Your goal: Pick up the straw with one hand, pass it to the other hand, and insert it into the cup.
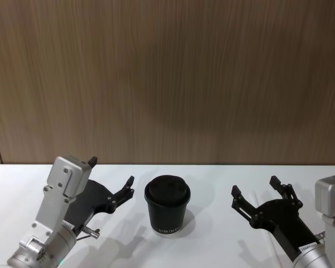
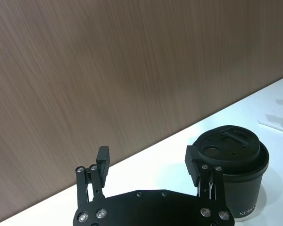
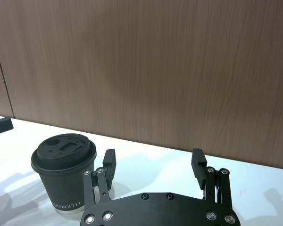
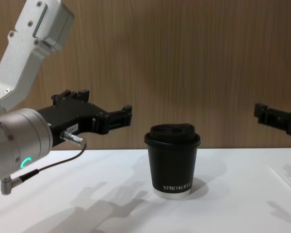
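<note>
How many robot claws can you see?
2. The left gripper is open, left of the cup; the right gripper is open, right of it. None seems hidden.

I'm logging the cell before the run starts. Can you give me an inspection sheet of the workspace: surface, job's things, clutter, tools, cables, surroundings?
Surface: white table, with arm shadows on it.
Job's things: cup upright, lid on, between the two arms. What looks like the straw is a thin pale line lying flat on the table to the cup's right, too faint to be sure.
Clutter: nothing seen.
Grippers: left tool open, holding nothing, raised left of the cup. Right tool open, holding nothing, right of the cup.
Cables: thin black cable looped at the left wrist.
Surroundings: wood-panel wall behind the table.
</note>
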Robot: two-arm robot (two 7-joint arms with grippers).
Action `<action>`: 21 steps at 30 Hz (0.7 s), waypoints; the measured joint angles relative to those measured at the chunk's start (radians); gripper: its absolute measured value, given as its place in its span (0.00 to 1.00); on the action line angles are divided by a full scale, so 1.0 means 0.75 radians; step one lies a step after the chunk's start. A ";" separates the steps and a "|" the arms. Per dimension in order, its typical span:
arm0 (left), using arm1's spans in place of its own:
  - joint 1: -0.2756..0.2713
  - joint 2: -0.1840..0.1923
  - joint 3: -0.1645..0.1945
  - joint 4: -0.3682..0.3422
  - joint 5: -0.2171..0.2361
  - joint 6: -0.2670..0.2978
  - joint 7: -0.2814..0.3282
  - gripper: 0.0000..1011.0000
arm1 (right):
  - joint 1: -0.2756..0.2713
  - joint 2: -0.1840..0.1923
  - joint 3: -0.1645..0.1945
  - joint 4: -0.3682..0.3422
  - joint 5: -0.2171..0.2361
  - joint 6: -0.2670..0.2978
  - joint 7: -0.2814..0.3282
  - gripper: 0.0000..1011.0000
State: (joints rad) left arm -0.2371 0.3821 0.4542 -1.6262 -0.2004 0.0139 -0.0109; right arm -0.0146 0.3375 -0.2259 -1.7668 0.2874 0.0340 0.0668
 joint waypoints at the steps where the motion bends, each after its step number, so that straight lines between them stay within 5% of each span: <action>1: 0.000 0.000 0.000 0.000 0.000 0.000 0.000 0.99 | 0.000 0.000 0.000 0.000 0.000 0.000 0.000 0.99; 21: 0.000 0.000 0.000 0.000 0.000 0.000 0.000 0.99 | 0.000 0.000 0.001 0.000 0.000 0.000 0.000 0.99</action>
State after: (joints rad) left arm -0.2371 0.3821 0.4543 -1.6262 -0.2004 0.0139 -0.0109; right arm -0.0147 0.3373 -0.2255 -1.7668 0.2874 0.0341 0.0668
